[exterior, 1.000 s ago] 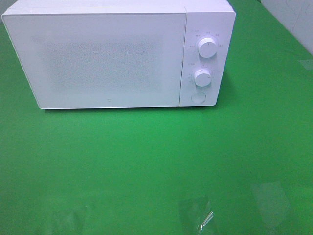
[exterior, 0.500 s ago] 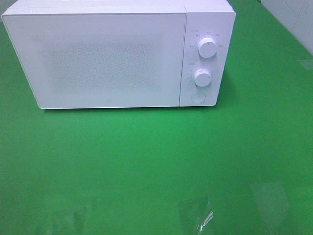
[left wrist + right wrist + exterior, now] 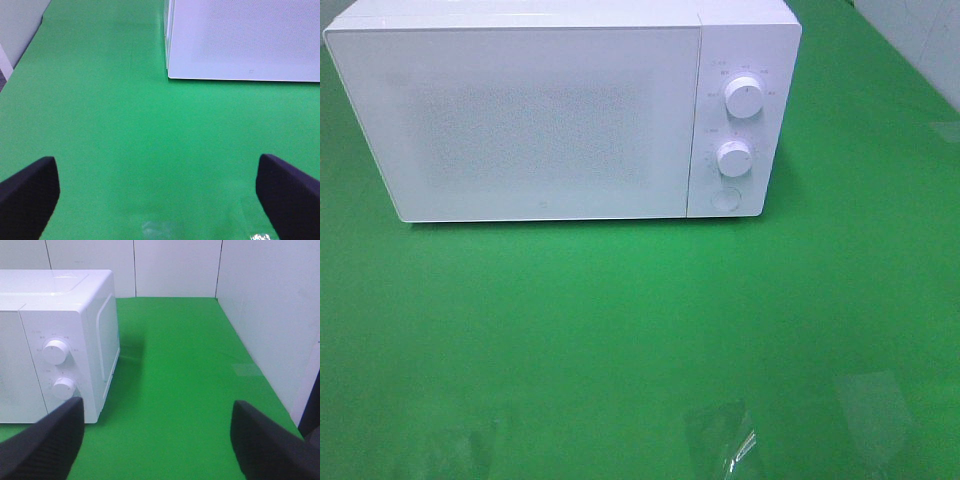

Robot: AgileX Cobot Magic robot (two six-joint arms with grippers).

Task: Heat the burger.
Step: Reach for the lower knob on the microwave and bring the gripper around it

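Observation:
The burger is out of view in every frame. A white microwave (image 3: 560, 110) stands at the back of the green table with its door closed; it also shows in the left wrist view as the microwave (image 3: 245, 40) and in the right wrist view as the microwave (image 3: 55, 340). My left gripper (image 3: 157, 200) is open over bare green surface, with nothing between its dark fingers (image 3: 27, 192). My right gripper (image 3: 157, 440) is open too, to the right of the microwave's control side, its fingers (image 3: 45, 440) empty. Neither arm shows in the exterior high view.
The microwave carries two white knobs (image 3: 744, 97) and a round button (image 3: 725, 199) on its right panel. White walls (image 3: 260, 310) close the table at the back and right. Green tabletop (image 3: 640, 330) stretches in front of the microwave.

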